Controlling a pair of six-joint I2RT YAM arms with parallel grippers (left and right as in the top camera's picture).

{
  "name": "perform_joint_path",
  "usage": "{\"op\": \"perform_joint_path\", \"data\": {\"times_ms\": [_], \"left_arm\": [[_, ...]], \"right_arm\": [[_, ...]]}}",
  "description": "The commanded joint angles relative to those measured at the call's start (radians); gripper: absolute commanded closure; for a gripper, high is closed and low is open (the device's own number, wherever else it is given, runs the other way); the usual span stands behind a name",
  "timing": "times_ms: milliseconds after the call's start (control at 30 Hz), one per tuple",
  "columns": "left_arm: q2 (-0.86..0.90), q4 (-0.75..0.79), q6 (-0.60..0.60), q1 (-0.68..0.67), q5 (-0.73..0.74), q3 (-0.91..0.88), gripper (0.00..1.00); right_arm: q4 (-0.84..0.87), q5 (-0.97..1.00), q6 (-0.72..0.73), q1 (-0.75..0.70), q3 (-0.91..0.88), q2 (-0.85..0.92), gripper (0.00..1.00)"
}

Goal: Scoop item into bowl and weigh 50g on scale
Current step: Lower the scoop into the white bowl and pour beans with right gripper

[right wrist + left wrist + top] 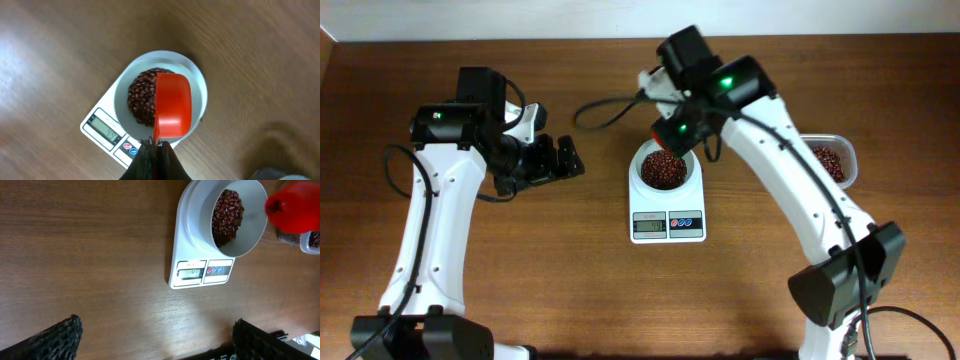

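The white bowl point(689, 178) stands on the white scale point(667, 226), holding a heap of dark red-brown beans point(662, 168). My right gripper point(156, 146) is shut on the handle of a red scoop point(173, 104), tipped over the bowl point(200, 87) and its beans point(142, 96). The scale's display point(106, 131) is lit. My left gripper point(558, 160) is open and empty, left of the scale. In the left wrist view, its fingers point(156, 337) frame bare table, with the scale point(201, 273), bowl point(252, 225) and red scoop point(292, 211) beyond.
A clear plastic tub point(845, 158) with more beans stands at the right, partly hidden behind my right arm. A black cable point(605, 108) loops in the air from my right arm.
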Motion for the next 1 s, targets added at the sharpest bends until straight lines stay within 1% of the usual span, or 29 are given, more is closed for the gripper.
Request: {"op": "perform_joint_path", "data": {"times_ms": [0, 33, 67, 133, 167, 200, 267, 333, 433, 567, 667, 767, 833, 900, 967], "left_arm": [[0.007, 0.002, -0.001, -0.002, 0.007, -0.004, 0.01], [0.007, 0.002, -0.001, -0.002, 0.007, -0.004, 0.01], [0.007, 0.002, -0.001, -0.002, 0.007, -0.004, 0.01], [0.007, 0.002, -0.001, -0.002, 0.007, -0.004, 0.01], [0.007, 0.002, -0.001, -0.002, 0.007, -0.004, 0.01], [0.007, 0.002, -0.001, -0.002, 0.007, -0.004, 0.01], [0.007, 0.002, -0.001, -0.002, 0.007, -0.004, 0.01], [0.007, 0.002, -0.001, -0.002, 0.007, -0.004, 0.01], [0.007, 0.002, -0.001, -0.002, 0.007, -0.004, 0.01], [0.007, 0.002, -0.001, -0.002, 0.007, -0.004, 0.01], [0.007, 0.002, -0.001, -0.002, 0.007, -0.004, 0.01], [0.007, 0.002, -0.001, -0.002, 0.007, -0.004, 0.01], [0.007, 0.002, -0.001, -0.002, 0.007, -0.004, 0.01], [0.007, 0.002, -0.001, -0.002, 0.007, -0.004, 0.01], [0.007, 0.002, -0.001, -0.002, 0.007, -0.004, 0.01]], "right_arm": [[0.007, 0.030, -0.111, 0.016, 0.024, -0.002, 0.95], [0.011, 0.030, -0.118, 0.016, 0.024, -0.002, 0.94], [0.011, 0.039, -0.118, 0.016, 0.024, -0.002, 0.92], [0.015, 0.087, -0.118, 0.016, 0.024, -0.002, 0.91], [0.019, 0.093, -0.118, 0.016, 0.024, -0.002, 0.92], [0.026, 0.093, -0.117, 0.016, 0.023, -0.002, 0.96], [0.033, 0.093, -0.114, 0.016, 0.023, -0.002, 0.96], [0.042, 0.093, -0.057, 0.006, 0.023, -0.002, 0.96], [0.062, 0.053, 0.025, -0.047, 0.023, -0.002, 0.96], [0.046, 0.013, 0.130, -0.175, 0.023, -0.002, 0.96], [-0.003, 0.022, 0.131, -0.274, 0.023, -0.002, 0.96], [-0.071, 0.029, 0.132, -0.411, 0.019, -0.002, 0.96], [-0.097, 0.029, 0.172, -0.491, 0.015, -0.002, 0.96], [-0.121, 0.028, 0.177, -0.571, 0.012, 0.000, 0.96], [-0.126, -0.006, 0.176, -0.611, 0.012, 0.000, 0.96]]}}
